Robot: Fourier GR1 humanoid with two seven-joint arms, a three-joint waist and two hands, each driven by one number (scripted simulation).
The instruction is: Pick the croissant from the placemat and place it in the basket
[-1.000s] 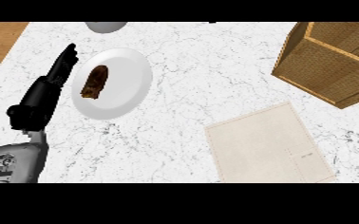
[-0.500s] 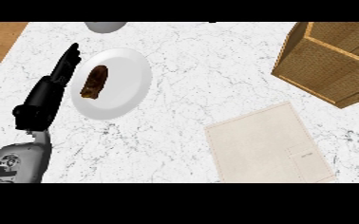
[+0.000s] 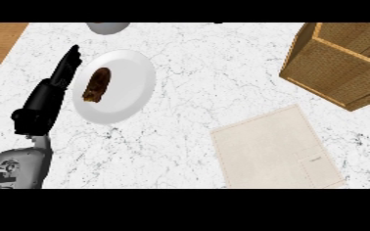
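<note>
The croissant [image 3: 97, 84] lay on a white plate [image 3: 131, 90] at the left of the counter [image 3: 202, 63], not on the beige placemat [image 3: 271, 149], which sat well apart at the lower right. The basket [image 3: 332, 63] stood at the upper right edge, only partly in view. The left robot hand [image 3: 47, 100] was just beside the plate's left rim, released, its fingers [image 3: 69, 62] straight and pointing away, grasping nothing. The right one did not show.

The next step appeared to be the reach. To do it well, the hand probably needed to come in over the rim rather than against it, since a nudge could slide the plate. Closing across the croissant's narrow width looked the safer grasp, followed by a lift clear of the plate before the long carry rightward to the basket.
</note>
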